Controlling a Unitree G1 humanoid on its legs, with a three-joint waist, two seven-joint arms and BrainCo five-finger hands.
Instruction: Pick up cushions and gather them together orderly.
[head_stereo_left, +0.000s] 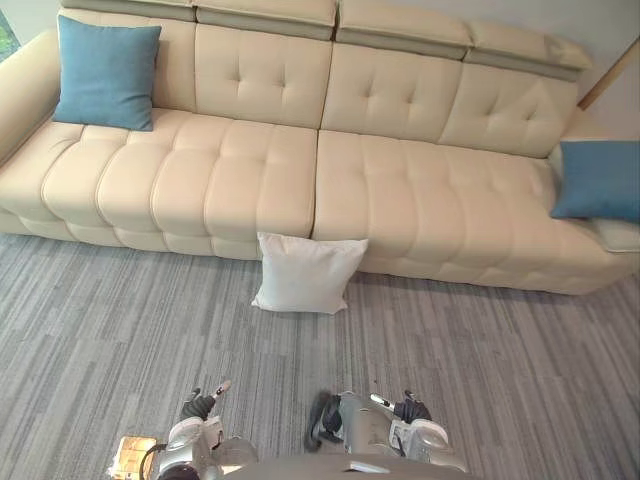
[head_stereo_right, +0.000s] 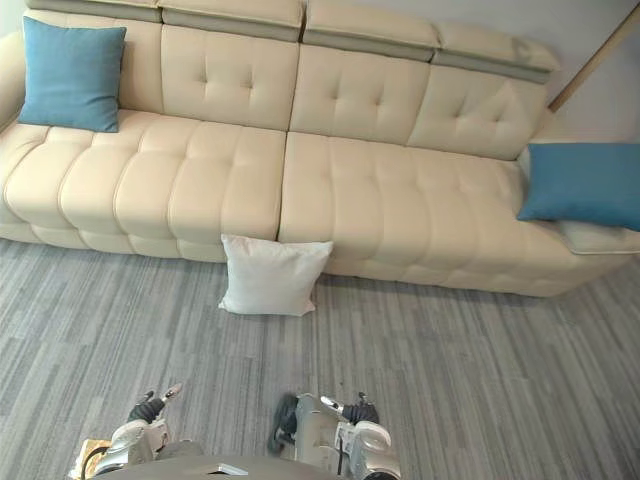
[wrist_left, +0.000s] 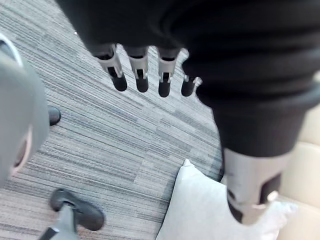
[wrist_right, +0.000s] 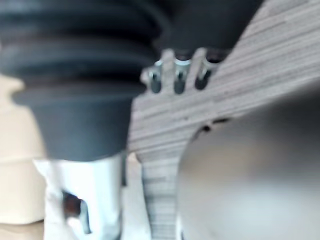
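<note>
I see left hand (wrist_left: 141, 75), right hand (wrist_right: 175, 80) hanging near, fingers straight, empty: nothing within reach. White square fabric cushion (head_stereo_left: 306, 272) on grey carpet floor (head_stereo_left: 500, 380), propped against cream leather sofa (head_stereo_left: 400, 190).

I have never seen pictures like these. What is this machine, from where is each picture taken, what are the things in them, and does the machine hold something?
This is a humanoid robot with two arms and hands. Two pictures come from a camera on its head, looking down. The other two come from cameras on its wrists, each looking along its own hand.

Before the robot stands a long cream tufted leather sofa on a grey striped carpet. A square blue fabric cushion leans on the backrest at the robot's left end. A second blue cushion lies at the right end. A white square cushion stands on the carpet, leaning against the sofa's front.

The left hand and the right hand hang open and hold nothing.
</note>
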